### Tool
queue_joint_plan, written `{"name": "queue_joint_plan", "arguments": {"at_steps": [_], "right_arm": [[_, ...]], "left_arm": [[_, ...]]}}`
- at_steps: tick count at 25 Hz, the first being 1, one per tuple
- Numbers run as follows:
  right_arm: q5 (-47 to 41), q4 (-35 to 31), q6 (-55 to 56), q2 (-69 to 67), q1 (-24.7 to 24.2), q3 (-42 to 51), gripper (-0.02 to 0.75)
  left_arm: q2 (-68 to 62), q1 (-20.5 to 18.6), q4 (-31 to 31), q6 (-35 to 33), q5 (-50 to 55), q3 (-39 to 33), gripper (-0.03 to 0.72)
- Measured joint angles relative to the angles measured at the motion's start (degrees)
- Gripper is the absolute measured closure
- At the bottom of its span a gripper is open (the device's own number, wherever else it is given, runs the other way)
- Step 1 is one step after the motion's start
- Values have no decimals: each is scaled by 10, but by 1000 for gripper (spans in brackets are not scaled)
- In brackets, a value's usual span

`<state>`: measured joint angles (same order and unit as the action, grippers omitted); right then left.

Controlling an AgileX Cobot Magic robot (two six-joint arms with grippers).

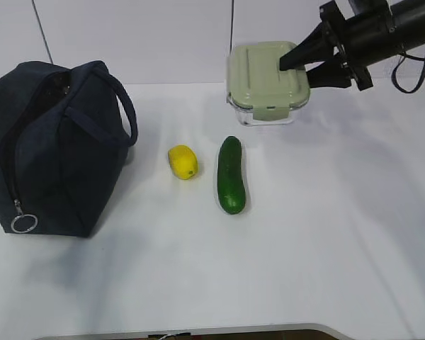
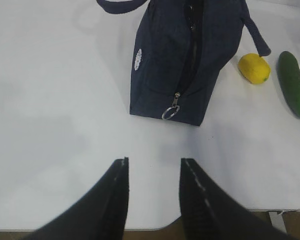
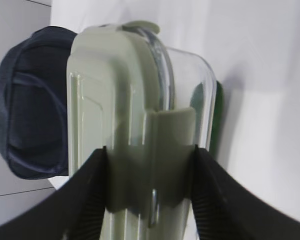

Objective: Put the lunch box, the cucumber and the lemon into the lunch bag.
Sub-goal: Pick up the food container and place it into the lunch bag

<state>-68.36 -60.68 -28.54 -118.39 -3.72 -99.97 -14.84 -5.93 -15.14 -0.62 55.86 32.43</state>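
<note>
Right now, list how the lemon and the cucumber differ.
The lemon is bright yellow; the cucumber is dark green. The lemon is a short oval; the cucumber is long and slightly curved, about twice the lemon's length. The lemon lies nearer the lunch bag; the cucumber lies on its far side, nearer the lunch box. Both rest untouched on the white table.

white table (image 1: pixel 326 234), pale wall (image 1: pixel 149 35) behind
</note>
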Motion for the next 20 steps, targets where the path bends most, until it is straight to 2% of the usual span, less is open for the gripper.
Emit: {"name": "queue_joint_plan", "arguments": {"at_steps": [7,14,20], "right_arm": [[-1,-23,0,10,47,0,377],[-1,-66,0,10,82,0,377],[-1,-88,0,10,89,0,377]], "left_arm": [[-125,0,-1,0,-22,45,414],[-278,0,-1,-10,-19,135,414],[-426,0,-8,-30,15,225,414]]}}
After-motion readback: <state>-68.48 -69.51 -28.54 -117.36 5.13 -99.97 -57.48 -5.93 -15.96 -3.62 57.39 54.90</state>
